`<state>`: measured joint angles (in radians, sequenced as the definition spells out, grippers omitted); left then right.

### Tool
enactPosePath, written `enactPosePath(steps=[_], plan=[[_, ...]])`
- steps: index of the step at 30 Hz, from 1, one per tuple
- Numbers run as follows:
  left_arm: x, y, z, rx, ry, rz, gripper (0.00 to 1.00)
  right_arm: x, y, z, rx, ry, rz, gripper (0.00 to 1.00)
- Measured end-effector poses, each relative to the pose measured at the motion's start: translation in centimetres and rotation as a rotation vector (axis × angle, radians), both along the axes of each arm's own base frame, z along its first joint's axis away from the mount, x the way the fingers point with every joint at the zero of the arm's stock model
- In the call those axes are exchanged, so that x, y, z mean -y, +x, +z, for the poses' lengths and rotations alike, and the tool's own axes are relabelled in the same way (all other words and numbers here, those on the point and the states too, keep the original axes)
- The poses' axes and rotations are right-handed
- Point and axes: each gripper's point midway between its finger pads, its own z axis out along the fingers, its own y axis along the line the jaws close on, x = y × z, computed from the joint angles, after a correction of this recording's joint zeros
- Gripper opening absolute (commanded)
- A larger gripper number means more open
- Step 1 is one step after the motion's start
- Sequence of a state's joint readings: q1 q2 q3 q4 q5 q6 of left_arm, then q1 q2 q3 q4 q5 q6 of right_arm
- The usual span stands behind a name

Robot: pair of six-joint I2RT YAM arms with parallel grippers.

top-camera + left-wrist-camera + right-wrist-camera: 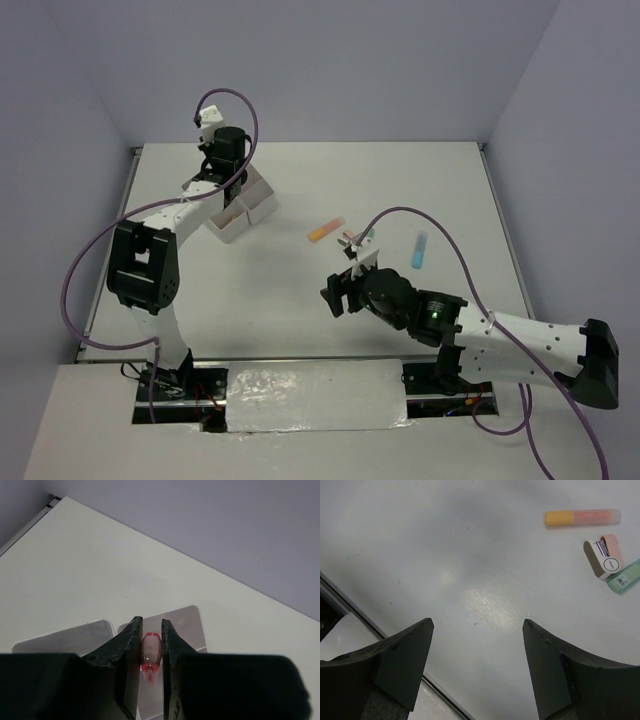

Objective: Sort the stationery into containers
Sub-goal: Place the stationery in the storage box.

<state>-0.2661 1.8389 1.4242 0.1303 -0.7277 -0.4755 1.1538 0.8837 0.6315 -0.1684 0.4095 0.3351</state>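
Left gripper [152, 624] clamped on pink marker [150, 652], directly over the containers [186, 625]; drop looks lined up. Right gripper [477, 625] apart, nearer the orange marker [582, 517] lying crosswise ahead-right on desk [470, 555].

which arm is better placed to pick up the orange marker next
Right. The right gripper is open and empty, hovering near the orange marker. The left gripper is shut on a pink marker over the containers.
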Motion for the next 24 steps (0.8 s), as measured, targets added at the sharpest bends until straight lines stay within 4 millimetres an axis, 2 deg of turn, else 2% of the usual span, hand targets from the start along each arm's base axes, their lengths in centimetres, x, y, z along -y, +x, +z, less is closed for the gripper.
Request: enactPosePath(steps=[6, 10, 14, 18, 21, 24], plan=[[0.1, 0.8, 0.9, 0.053, 0.009, -0.006, 0.12, -0.4, 0.1, -1.4, -0.018, -0.048, 0.010, 0.80], [0.0, 1.2, 1.0, 0.071, 0.005, -0.003, 0.22, -0.6, 0.1, -2.0, -0.027, -0.070, 0.017, 0.80], [-0.5, 1.6, 0.3, 0.070, 0.007, 0.008, 0.25, -0.8, 0.1, -2.2, -0.031, -0.079, 0.020, 0.80], [-1.3, 2.1, -1.5, 0.043, 0.015, 0.022, 0.30, -1.1, 0.2, -2.2, -0.033, -0.083, 0.025, 0.80], [-1.6, 2.3, -2.6, 0.016, 0.028, 0.026, 0.50, -1.1, 0.2, -2.2, -0.034, -0.082, 0.026, 0.80], [-1.9, 2.3, -2.7, 0.010, 0.036, 0.024, 0.67, -1.2, 0.2, -2.3, -0.036, -0.085, 0.028, 0.80]])
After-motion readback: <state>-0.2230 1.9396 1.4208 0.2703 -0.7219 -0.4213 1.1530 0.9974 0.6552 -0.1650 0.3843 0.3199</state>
